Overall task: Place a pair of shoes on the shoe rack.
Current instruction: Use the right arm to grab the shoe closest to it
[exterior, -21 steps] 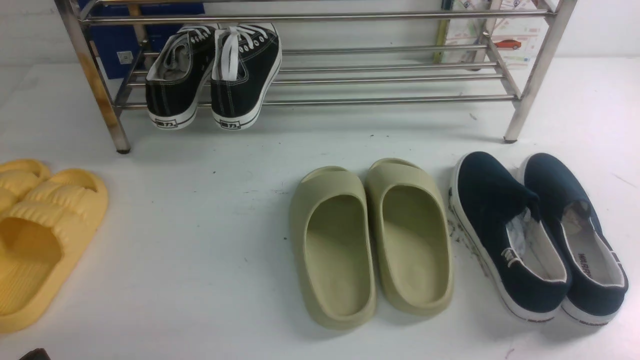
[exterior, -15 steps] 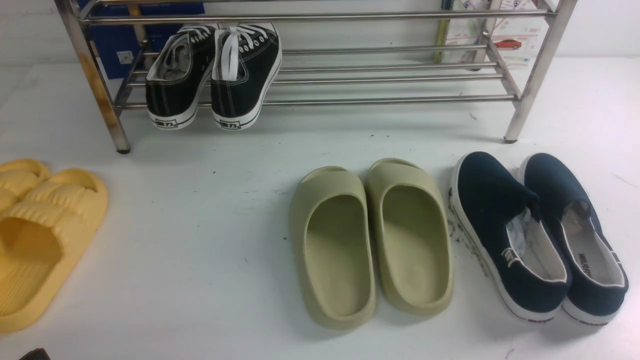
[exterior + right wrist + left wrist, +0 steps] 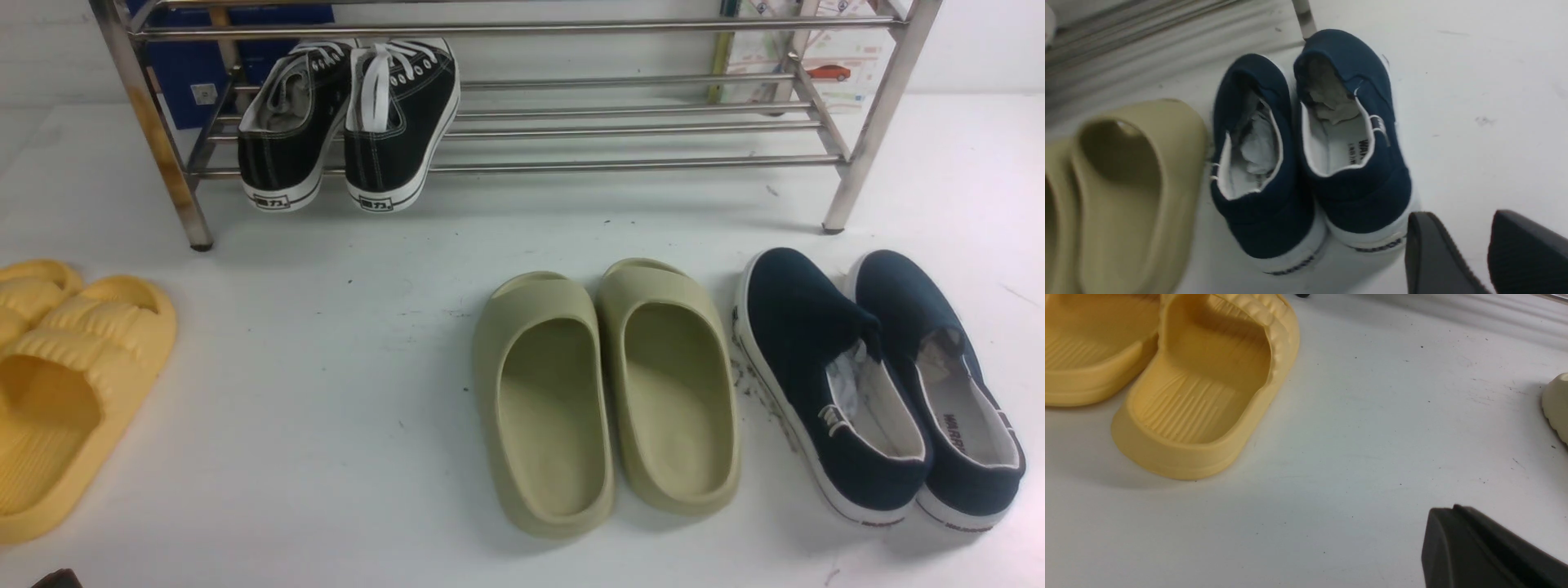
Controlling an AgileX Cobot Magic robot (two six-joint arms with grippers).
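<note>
The right gripper (image 3: 1466,228) is parted and holds nothing, just by the heels of the shoes (image 3: 804,318); whether it touches them I cannot tell. The left gripper (image 3: 1474,547) is shut on nothing; it is near the yellow slides (image 3: 1200,400).

The shoes stand side by side on the white surface (image 3: 326,392), toes toward the rack (image 3: 620,163), with crumpled paper inside. The olive slides (image 3: 604,400) sit just beside them. Black sneakers (image 3: 351,122) rest on the rack's left end.

One insole's print begins "WA"; the rest is unreadable.
</note>
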